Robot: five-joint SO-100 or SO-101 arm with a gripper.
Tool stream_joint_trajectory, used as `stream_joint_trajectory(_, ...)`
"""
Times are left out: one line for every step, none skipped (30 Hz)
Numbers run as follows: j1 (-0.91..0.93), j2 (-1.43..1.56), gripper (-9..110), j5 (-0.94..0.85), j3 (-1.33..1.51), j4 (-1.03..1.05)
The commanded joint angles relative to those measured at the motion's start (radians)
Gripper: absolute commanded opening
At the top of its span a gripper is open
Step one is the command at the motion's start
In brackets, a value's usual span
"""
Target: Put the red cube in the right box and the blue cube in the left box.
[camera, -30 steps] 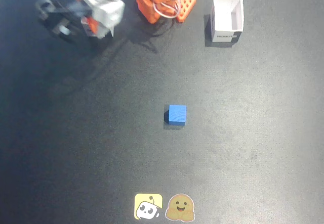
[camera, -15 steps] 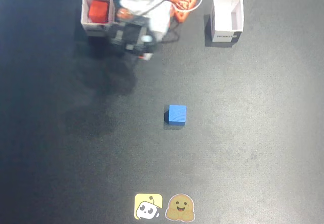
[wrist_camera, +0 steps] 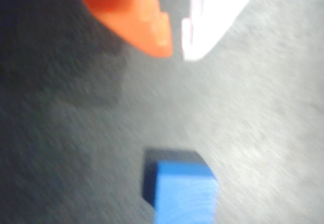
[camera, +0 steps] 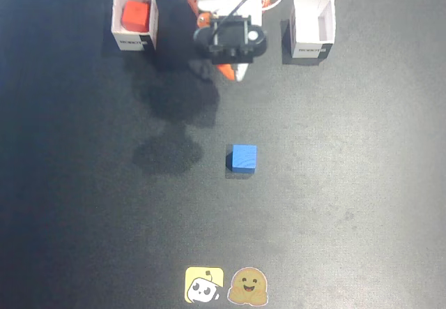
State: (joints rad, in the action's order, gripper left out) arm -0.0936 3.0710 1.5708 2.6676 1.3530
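red cube sat in a box at the desk's far edge | blue cube mid-desk, untouched | gripper fingers nearly together, empty (wrist view blurred) | risk: off-centre descent could nudge the cube away

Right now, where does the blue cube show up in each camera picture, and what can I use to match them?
Fixed view: the blue cube sits on the dark mat near the middle, below the gripper.
Wrist view: the blue cube is at the bottom edge, partly cut off.
Shared landmark: the gripper, orange and white, above the cube in both.
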Motion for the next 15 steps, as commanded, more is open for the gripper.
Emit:
stream_joint_trajectory(-0.043, -0.087, 0, 0.026, -0.021, -0.072)
stream_joint_trajectory(-0.048, -0.127, 0, 0.031, -0.031, -0.097)
stream_joint_trajectory(-0.054, -0.167, 0, 0.031, -0.041, -0.123)
stream_joint_trajectory(-0.057, -0.209, 0, 0.04, -0.054, -0.146)
stream_joint_trajectory(-0.061, -0.252, 0, 0.046, -0.064, -0.172)
stream_joint_trajectory(-0.063, -0.293, 0, 0.051, -0.077, -0.198)
stream_joint_trajectory(-0.063, -0.333, 0, 0.055, -0.086, -0.227)
stream_joint_trajectory(-0.063, -0.374, 0, 0.057, -0.097, -0.258)
stream_joint_trajectory(-0.063, -0.414, 0, 0.058, -0.107, -0.285)
stream_joint_trajectory(-0.061, -0.457, 0, 0.058, -0.12, -0.311)
stream_joint_trajectory(-0.061, -0.503, 0, 0.058, -0.135, -0.336)
stream_joint_trajectory(-0.061, -0.548, 0, 0.061, -0.152, -0.357)
stream_joint_trajectory(-0.061, -0.588, 0, 0.063, -0.167, -0.374)
stream_joint_trajectory(-0.058, -0.62, 0, 0.063, -0.181, -0.393)
stream_joint_trajectory(-0.057, -0.653, 0, 0.063, -0.195, -0.407)
